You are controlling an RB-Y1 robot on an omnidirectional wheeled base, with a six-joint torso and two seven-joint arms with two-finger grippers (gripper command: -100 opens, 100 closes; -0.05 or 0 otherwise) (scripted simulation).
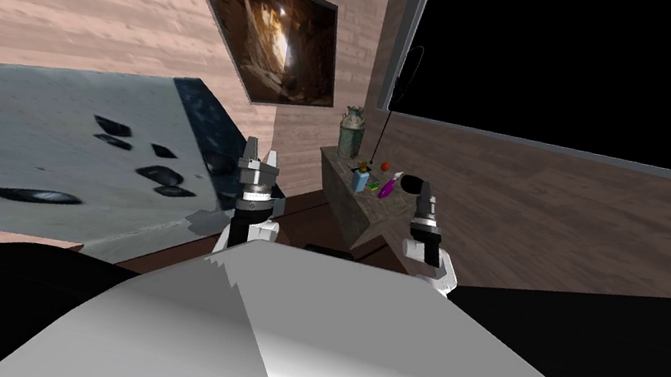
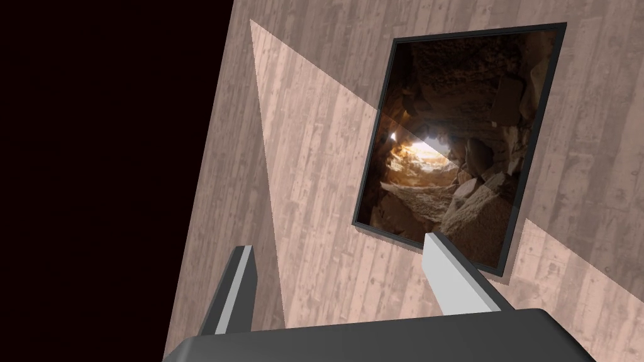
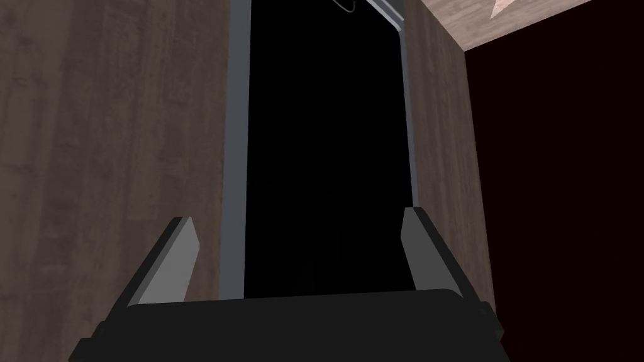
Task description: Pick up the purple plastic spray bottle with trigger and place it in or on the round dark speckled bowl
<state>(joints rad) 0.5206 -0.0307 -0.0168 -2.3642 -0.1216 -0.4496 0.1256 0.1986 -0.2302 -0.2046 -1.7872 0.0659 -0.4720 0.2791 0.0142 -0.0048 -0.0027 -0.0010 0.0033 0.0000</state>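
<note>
A small purple spray bottle (image 1: 388, 185) stands on a low stone-like side table (image 1: 360, 211) in the room's corner, seen in the head view. Right beside it sits a round dark bowl (image 1: 412, 184). My right gripper (image 1: 424, 197) is raised close to the table's near right side, short of the bottle and bowl; in the right wrist view its fingers (image 3: 177, 259) stand open with nothing between them. My left gripper (image 1: 259, 160) is raised to the left of the table, and its fingers (image 2: 449, 272) are open and empty too.
On the table also stand a tall greenish jug (image 1: 352, 132), a blue and yellow bottle (image 1: 361, 179), a small orange ball (image 1: 384, 166) and a green item (image 1: 373, 187). A grey bed (image 1: 37, 143) with dark patches lies left. A framed picture (image 1: 266, 28) hangs above; a black area (image 1: 598, 63) fills the window.
</note>
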